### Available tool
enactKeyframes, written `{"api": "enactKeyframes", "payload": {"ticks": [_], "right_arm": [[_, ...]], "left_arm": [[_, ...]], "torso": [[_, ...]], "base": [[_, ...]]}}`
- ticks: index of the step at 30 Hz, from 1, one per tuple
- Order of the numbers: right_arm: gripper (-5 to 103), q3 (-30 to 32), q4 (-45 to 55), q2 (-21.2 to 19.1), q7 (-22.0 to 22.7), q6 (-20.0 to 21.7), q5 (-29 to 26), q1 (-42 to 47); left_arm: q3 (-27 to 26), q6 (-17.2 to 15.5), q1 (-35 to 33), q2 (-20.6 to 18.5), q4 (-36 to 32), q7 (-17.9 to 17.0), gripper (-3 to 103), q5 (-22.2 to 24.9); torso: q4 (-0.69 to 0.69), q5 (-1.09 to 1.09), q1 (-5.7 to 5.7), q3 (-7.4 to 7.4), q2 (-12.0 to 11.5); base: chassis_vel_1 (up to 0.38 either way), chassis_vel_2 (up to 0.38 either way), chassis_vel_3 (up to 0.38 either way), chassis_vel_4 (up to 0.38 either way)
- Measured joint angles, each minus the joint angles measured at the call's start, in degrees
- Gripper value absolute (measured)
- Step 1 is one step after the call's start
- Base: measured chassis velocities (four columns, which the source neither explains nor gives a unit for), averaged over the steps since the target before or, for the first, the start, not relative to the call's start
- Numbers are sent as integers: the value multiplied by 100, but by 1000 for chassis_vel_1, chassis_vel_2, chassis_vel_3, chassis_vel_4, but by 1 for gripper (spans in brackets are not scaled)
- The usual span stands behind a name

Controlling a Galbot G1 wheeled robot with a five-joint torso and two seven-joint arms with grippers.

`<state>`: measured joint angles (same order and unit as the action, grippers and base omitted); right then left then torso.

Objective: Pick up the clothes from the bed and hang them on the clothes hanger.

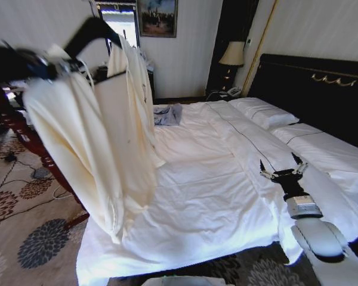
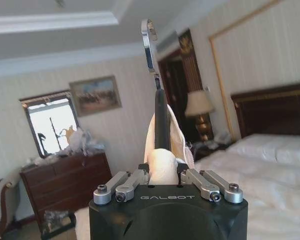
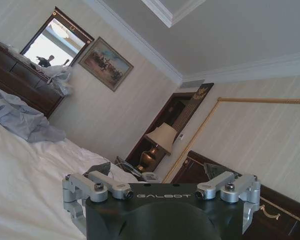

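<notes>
The clothes (image 1: 101, 137), a cream robe, hang draped over the black clothes hanger (image 1: 92, 30), lifted clear of the bed (image 1: 209, 179) at its left side. My left gripper (image 1: 48, 67) is raised at the upper left and holds the hanger. In the left wrist view the left gripper (image 2: 162, 172) is shut on the hanger's black neck (image 2: 161, 117) with cream fabric (image 2: 162, 165) bunched in it, and the metal hook (image 2: 150, 45) points up. My right gripper (image 1: 280, 165) hovers open over the bed's right part; the right gripper (image 3: 162, 195) holds nothing.
A small grey-blue garment (image 1: 168, 114) lies at the bed's far side. A reddish-brown wooden pole (image 1: 24, 134) stands left of the robe. White pillows (image 1: 268, 113) and the black headboard (image 1: 322, 83) are at the right. A lamp (image 1: 232, 55) and a dresser (image 2: 65, 180) stand along the back wall.
</notes>
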<state>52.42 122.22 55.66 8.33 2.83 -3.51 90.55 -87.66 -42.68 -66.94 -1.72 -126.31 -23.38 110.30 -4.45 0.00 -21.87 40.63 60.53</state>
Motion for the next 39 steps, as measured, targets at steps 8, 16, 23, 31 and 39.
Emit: {"api": "enactKeyframes", "payload": {"ticks": [8,16,23,31,39], "right_arm": [[100,-64,-51,65,13,-2,32,-13],[100,-121,-68,116,13,-6,64,-6],[100,-180,-106,109,20,25,65,-87],[100,-174,-111,49,38,69,60,-36],[100,-271,-116,34,48,153,57,-114]], "left_arm": [[446,4,683,-118,494,-49,22,-56],[305,23,342,318,668,-93,22,-436],[-186,38,-223,997,547,-115,22,-573],[-3341,62,-3420,1592,525,246,21,-1157],[-4589,59,-5436,1975,390,465,21,-1184]], "torso": [[0,0,-1,0,0],[0,-2,-1,0,0],[0,-1,-1,0,0],[2,0,0,-1,0],[-1,0,-1,1,0]], "base": [[0,0,0,0],[0,0,0,0],[0,0,0,0],[0,0,0,0],[0,0,0,0]]}}
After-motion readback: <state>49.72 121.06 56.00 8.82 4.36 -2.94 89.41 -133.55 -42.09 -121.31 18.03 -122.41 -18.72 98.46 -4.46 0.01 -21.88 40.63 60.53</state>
